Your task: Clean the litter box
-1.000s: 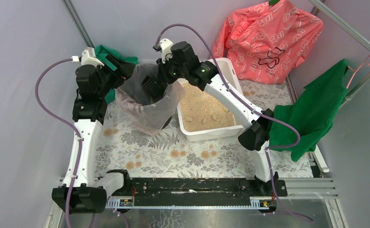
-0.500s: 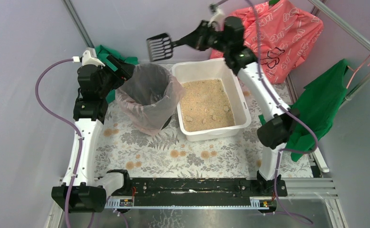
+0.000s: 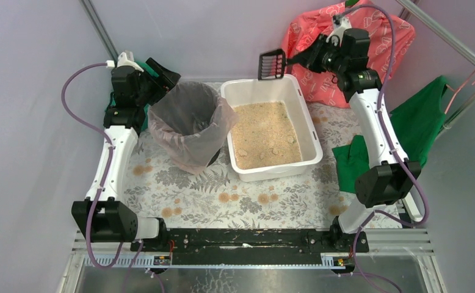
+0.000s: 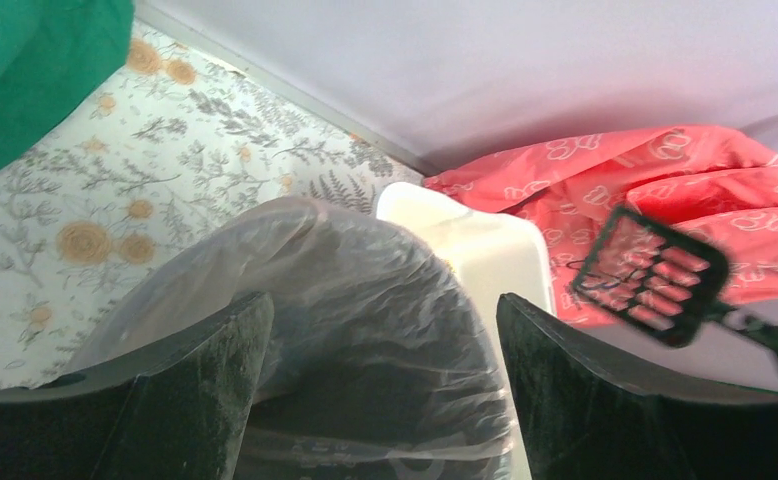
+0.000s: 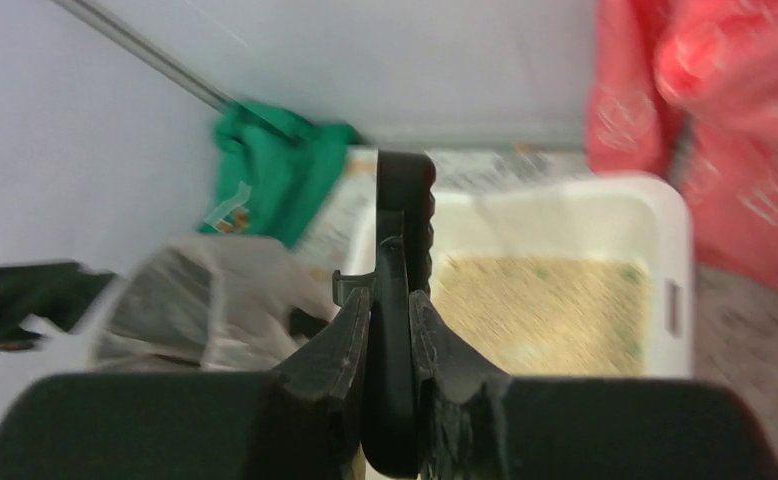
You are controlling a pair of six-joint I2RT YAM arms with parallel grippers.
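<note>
Top external view: the litter box (image 3: 275, 172) sits mid-table, just right of the bin (image 3: 189, 125), with tan sand inside. The right gripper (image 3: 313, 56) is clenched on the scoop (image 3: 271, 63), held above the box's far rim. The left gripper (image 3: 162, 76) is spread wide beside the bin, empty. Full of sand, the box is probably heavy, and its stiff, thick rim looks like the best place to grip.

The bagged bin (image 3: 186, 131) blocks the litter box (image 3: 271, 171)'s left side.

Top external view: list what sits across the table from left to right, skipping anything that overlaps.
left gripper → bag-lined bin → litter box → green shirt
</note>
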